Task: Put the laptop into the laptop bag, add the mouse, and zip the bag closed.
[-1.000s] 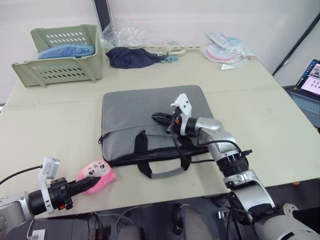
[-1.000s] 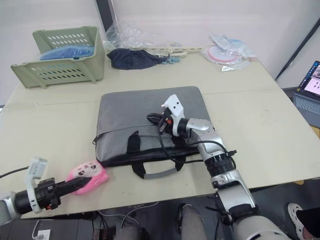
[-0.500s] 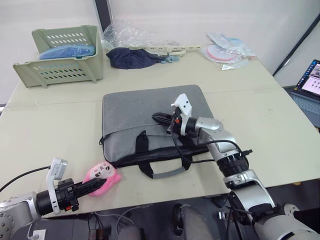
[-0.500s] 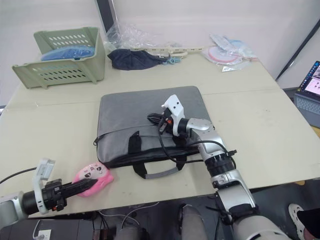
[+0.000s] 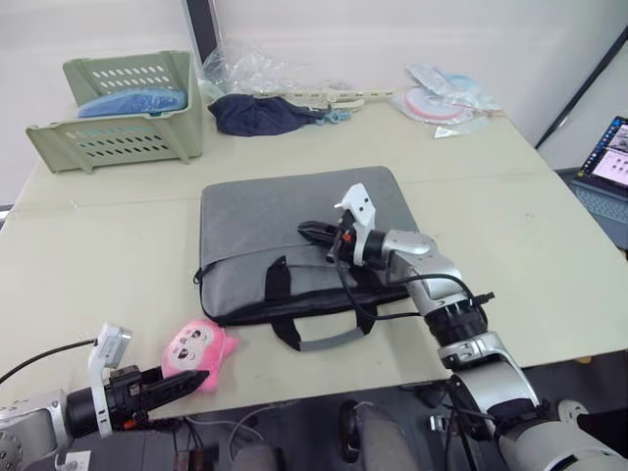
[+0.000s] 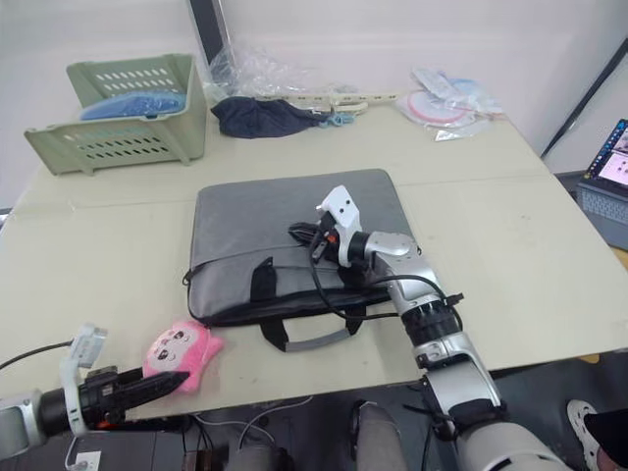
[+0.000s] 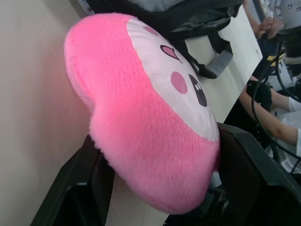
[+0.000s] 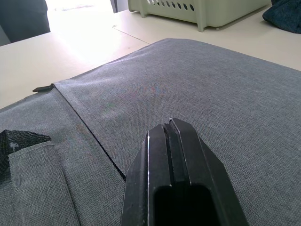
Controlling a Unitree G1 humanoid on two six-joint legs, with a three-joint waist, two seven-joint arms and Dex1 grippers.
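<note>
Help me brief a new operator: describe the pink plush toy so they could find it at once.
Start at the grey laptop bag lying flat mid-table. Go to its front left corner, then toward the table's near edge: the pink plush toy lies there, by the left gripper. It is the only pink, soft thing with a face.

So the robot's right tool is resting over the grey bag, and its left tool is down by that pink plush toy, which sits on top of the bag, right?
Not quite. The pink plush toy lies on the table, in front of the laptop bag and apart from it, as the left eye view shows. The right tool is over the bag and the left tool is by the toy.
</note>
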